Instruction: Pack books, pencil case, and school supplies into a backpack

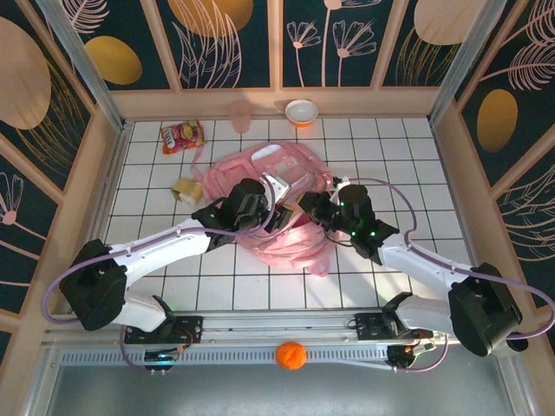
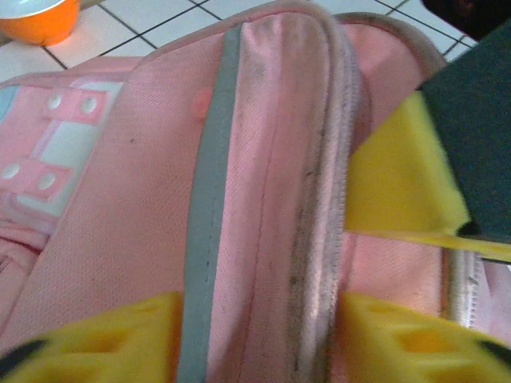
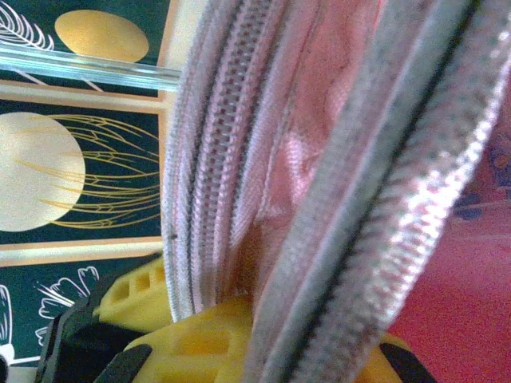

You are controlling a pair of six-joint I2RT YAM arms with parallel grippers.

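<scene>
Item: large soft pink fabric backpack (image 1: 251, 169), mid-table between both arms. Step, as judged: opening its mouth. Right gripper (image 3: 271, 351) fingers pinch the zipper rim (image 3: 343, 199); left gripper (image 2: 255, 347) fingers stand spread astride it. Next: pull the rims apart. Tan-yellow blocky piece (image 1: 185, 189) lies just left.

Bright, even light from above in the top view, with faint soft shadows on the white tiles (image 1: 390, 165) and slight wide-angle stretch at the edges. The 2 wrist views sit too close: the backpack (image 2: 263, 199) looks soft, the foreground blurred; the zip teeth (image 3: 399, 231) glint
</scene>
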